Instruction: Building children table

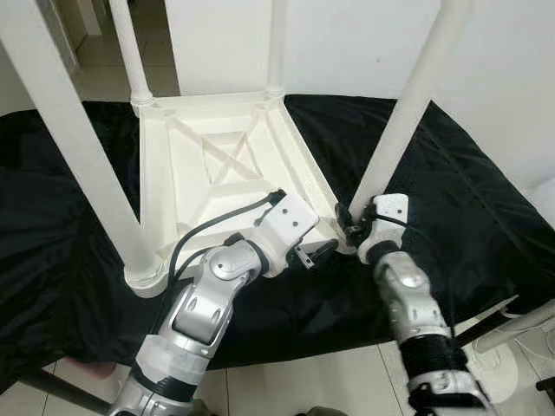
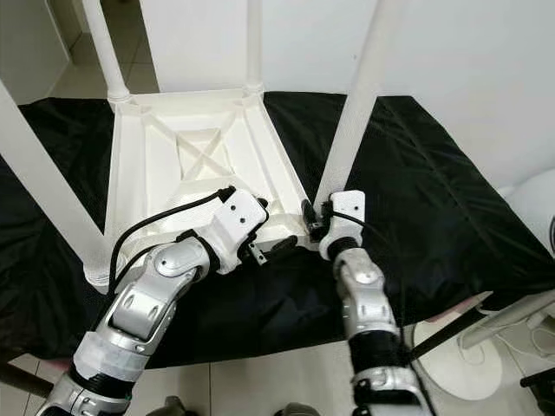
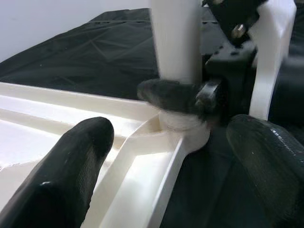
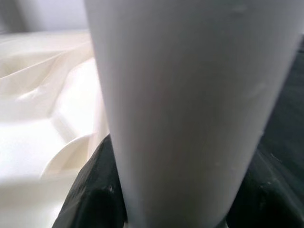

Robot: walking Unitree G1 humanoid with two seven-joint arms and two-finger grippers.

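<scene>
**Gripping the near-right leg at its socket**

Clamping the base of the near-right leg [image 1: 408,113], the right gripper [image 1: 351,227] has its black fingers [image 4: 95,190] closed on either side of the white tube, just above the corner socket; the left gripper [image 1: 319,253] sits just beside it at the same corner, its fingers [image 3: 66,171] spread wide and holding nothing, one over the frame rail; the children's table [image 1: 217,165] lies upside down on a black cloth [image 1: 468,199], underside ribs facing up, all four legs standing upward from its corners; tiled floor [image 1: 321,381] shows nearest the robot.
</scene>
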